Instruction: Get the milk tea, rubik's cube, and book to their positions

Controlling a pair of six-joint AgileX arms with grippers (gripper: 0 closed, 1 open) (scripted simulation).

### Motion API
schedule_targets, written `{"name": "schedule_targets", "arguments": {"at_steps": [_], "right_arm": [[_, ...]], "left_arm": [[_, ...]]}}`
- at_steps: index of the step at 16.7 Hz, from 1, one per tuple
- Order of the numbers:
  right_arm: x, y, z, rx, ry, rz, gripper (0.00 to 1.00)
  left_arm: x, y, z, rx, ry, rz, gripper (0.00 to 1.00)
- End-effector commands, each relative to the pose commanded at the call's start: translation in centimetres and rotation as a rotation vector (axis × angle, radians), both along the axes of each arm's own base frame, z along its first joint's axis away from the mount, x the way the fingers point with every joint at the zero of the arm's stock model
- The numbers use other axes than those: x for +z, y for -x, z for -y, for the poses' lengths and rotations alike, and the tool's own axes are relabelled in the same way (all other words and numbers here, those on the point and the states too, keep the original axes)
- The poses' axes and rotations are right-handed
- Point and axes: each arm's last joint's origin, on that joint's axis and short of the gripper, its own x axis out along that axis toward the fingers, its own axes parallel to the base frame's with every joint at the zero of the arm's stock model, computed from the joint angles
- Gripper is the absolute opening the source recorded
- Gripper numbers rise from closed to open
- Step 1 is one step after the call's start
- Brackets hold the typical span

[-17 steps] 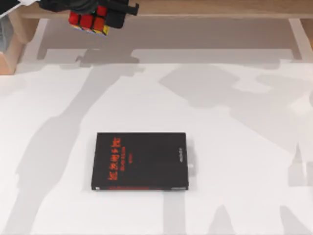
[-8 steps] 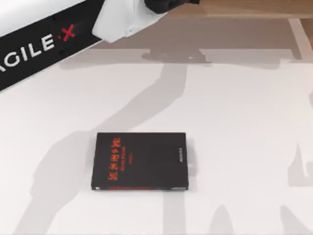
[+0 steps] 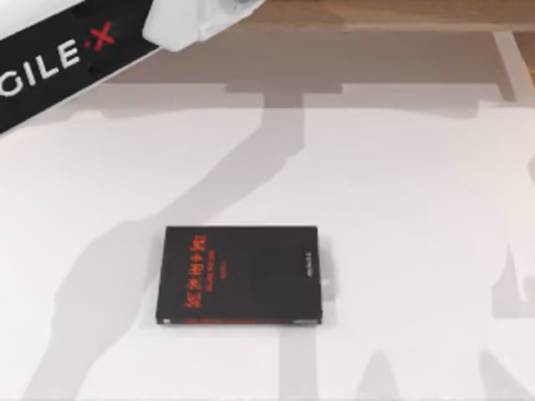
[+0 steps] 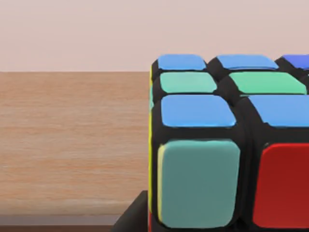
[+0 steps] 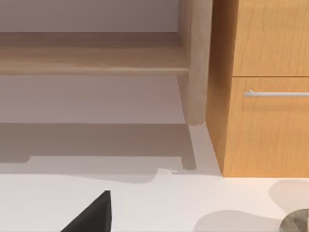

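1 arm is at work: the left arm (image 3: pixel 75 63), white with a black band lettered in white and red, crosses the upper left of the top view and runs out past the upper edge near the wooden shelf (image 3: pixel 376 12). Its gripper lies beyond that edge, so whether its fingers are spread or pinching cannot be told. The left wrist view sits close on the rubik's cube (image 4: pixel 227 145), which takes up the right half of the frame: blue and green tiles on its upper face, a pale teal tile and a red tile on the face turned to the camera, a thin yellow strip along its left edge. A wooden surface (image 4: pixel 72 145) spreads across the left half behind the cube, below a plain pale wall, and a dark shape shows at the cube's lower left corner.

On the white table (image 3: pixel 418 251), a black book (image 3: pixel 241 275) with red lettering lies flat, just left of centre and low in the top view. The right wrist view looks over the tabletop toward a wooden cabinet (image 5: pixel 265 96) with a metal handle at the frame's right; a black corner (image 5: pixel 94 215) pokes in at the bottom edge
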Motion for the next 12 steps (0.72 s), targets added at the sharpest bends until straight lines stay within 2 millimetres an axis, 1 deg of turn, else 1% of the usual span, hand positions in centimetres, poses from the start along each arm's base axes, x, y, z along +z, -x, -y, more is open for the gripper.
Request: {"name": "schedule_targets", "arguments": {"at_steps": [2, 3, 6, 8, 10, 11, 12], "right_arm": [[0.0, 0.0, 0.0, 0.0, 0.0, 0.0, 1.0], [0.0, 0.0, 0.0, 0.0, 0.0, 0.0, 1.0], [0.0, 0.0, 0.0, 0.0, 0.0, 0.0, 1.0], [0.0, 0.0, 0.0, 0.0, 0.0, 0.0, 1.0], [0.0, 0.0, 0.0, 0.0, 0.0, 0.0, 1.0], [0.0, 0.0, 0.0, 0.0, 0.0, 0.0, 1.0], [0.0, 0.0, 0.0, 0.0, 0.0, 0.0, 1.0]], "left_arm": [[0.1, 0.2, 0.0, -0.003, 0.001, 0.002, 0.0], [0.6, 0.1, -0.1, 0.003, 0.016, 0.015, 0.0], [3.1, -0.6, -0.7, 0.037, 0.107, 0.095, 0.0], [4.6, -1.8, -0.8, 0.06, 0.158, 0.144, 0.0], [5.7, -3.4, -1.0, 0.074, 0.182, 0.174, 0.0], [5.9, -4.3, -1.2, 0.076, 0.178, 0.176, 0.0], [5.6, -5.3, -1.3, 0.074, 0.158, 0.162, 0.0]]}}
